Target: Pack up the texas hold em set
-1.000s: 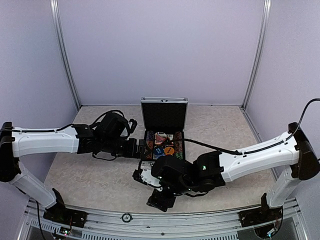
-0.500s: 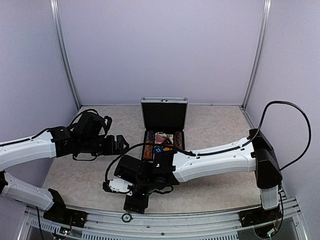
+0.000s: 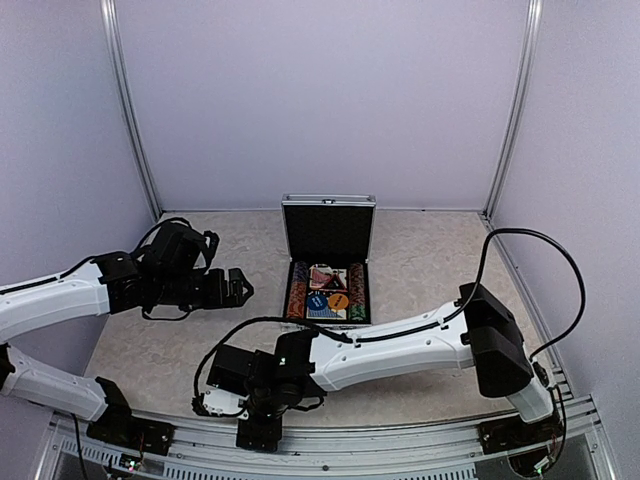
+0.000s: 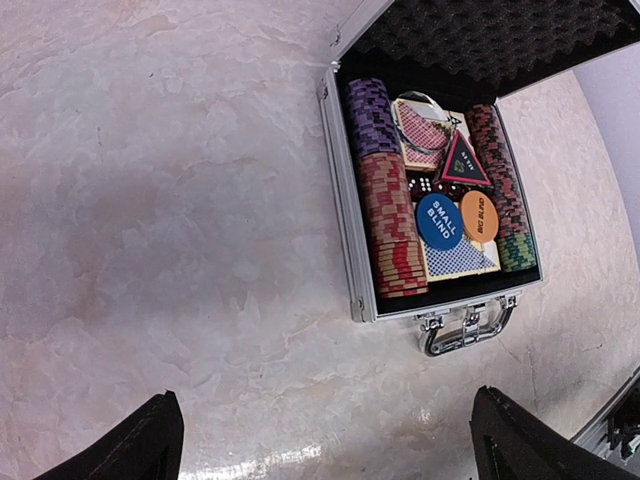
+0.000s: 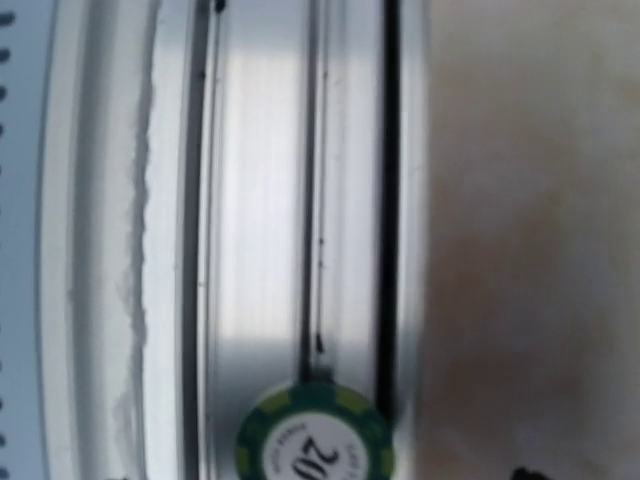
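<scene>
A small silver aluminium case sits open near the middle of the beige marbled bench. Its black foam-lined lid stands upright at the far side and its handle faces the arms. Inside, a column of purple, red and tan chip stacks fills the left side, and a column of dark red and green chip stacks fills the right. Between them a red-backed card deck lies at the far end and a blue-backed card deck at the near end. A red-black triangle marker rests over the red deck's near corner. A round blue disc reading "SMALL BLIND" and a round orange disc reading "BIG BLIND" lie side by side on the blue deck.

The left pincer hangs above bare bench to the left of the case, well apart from it. Its fingers are spread wide and hold nothing.

The right arm reaches across to the left, with the right pincer pointing down over the grooved aluminium rail at the bench's near edge. A single green chip marked "20" lies flat on that rail. Nothing touches the chip on either side. The right pincer appears spread, pinching nothing.
</scene>
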